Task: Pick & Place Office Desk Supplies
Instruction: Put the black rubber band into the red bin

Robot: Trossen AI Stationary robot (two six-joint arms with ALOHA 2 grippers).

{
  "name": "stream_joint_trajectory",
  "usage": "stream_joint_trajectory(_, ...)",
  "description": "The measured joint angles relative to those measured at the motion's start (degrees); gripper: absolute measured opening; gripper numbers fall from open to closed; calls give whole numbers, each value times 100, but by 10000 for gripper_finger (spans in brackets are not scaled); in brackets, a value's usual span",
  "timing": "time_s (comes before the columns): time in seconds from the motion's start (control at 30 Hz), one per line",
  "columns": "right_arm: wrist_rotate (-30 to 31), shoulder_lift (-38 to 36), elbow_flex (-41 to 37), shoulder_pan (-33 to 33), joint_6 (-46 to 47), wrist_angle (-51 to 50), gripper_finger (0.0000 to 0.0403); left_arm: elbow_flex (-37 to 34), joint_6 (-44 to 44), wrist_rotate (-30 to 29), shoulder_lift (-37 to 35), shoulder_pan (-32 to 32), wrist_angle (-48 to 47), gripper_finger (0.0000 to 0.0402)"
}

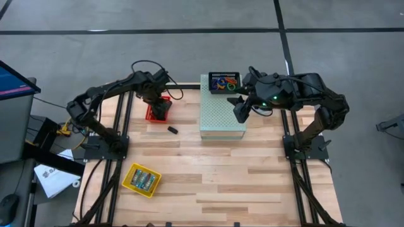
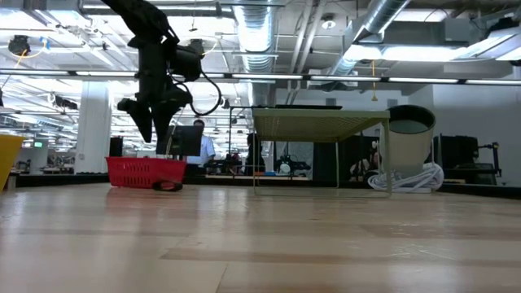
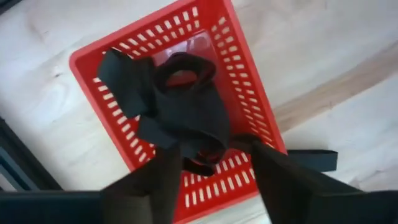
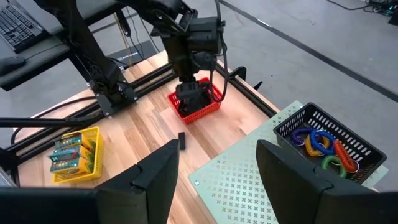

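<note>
Left arm reaches down over red basket [image 1: 158, 111] at bench [image 1: 208, 170] far-left side — left end effector [image 3: 211, 165] spread, holding nothing; black straps lie in basket beneath it. One strap [image 1: 172, 130] loose on bench nearby. Right arm bent above pale green perforated box [image 1: 222, 116] — right end effector [image 4: 217, 168] spread, empty. Coloured loops [image 4: 323, 146] sit in black basket [image 4: 367, 149] beyond.

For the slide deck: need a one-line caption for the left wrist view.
Left gripper open above the red basket, black straps piled inside.
</note>
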Motion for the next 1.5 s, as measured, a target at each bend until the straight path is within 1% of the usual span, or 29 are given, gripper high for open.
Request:
stream_joint_trajectory(0.1,-1,0,0,-2,-38,0,210,0,100,102,-56,-2,-19,221)
stream_joint_trajectory(0.2,-1,0,0,-2,-94,0,210,0,321,333,-50,-2,-42,246)
stream_joint_trajectory(0.3,-1,0,0,-2,-96,0,210,0,826,827,-118,-146,-7,253)
stream_joint_trajectory(0.33,-1,0,0,-2,-96,1,210,0,1063,996,-158,-263,20,251)
stream_joint_trajectory(0.4,-1,0,0,-2,-96,0,210,0,1489,1112,-236,-612,31,244)
stream_joint_trajectory(0.57,-1,0,0,-2,-96,-2,210,0,2773,899,-275,-1799,91,220)
stream_joint_trajectory(0.6,-2,0,0,1,-96,-5,210,0,3084,741,-274,-2071,114,216)
stream_joint_trajectory(0.67,-1,0,0,25,-96,-13,210,0,3725,243,-275,-2571,248,212)
stream_joint_trajectory(0.77,-7,0,0,38,-96,-15,210,0,4693,-146,-275,-3023,582,210)
stream_joint_trajectory(0.83,-16,0,0,38,-95,-35,210,0,4973,-94,-275,-3095,786,212)
stream_joint_trajectory(0.87,-16,0,0,38,-78,-62,210,-1,5038,34,-275,-3074,845,213)
stream_joint_trajectory(0.97,-16,0,0,36,37,-186,210,-171,5053,540,-278,-2794,1164,217)
stream_joint_trajectory(1.07,-15,0,0,73,52,-233,210,-585,5234,803,-278,-2528,1227,219)
stream_joint_trajectory(1.2,-14,0,0,73,53,-236,210,-1283,5819,843,-278,-2596,1776,219)
stream_joint_trajectory(1.3,-11,0,0,70,54,-238,210,-1631,5859,617,-278,-2666,2272,219)
stream_joint_trajectory(1.37,-4,0,0,63,52,-238,210,-1797,5855,540,-275,-2664,2561,219)
stream_joint_trajectory(1.5,-5,0,0,-7,54,-238,210,-1917,5852,412,-219,-2639,3106,219)
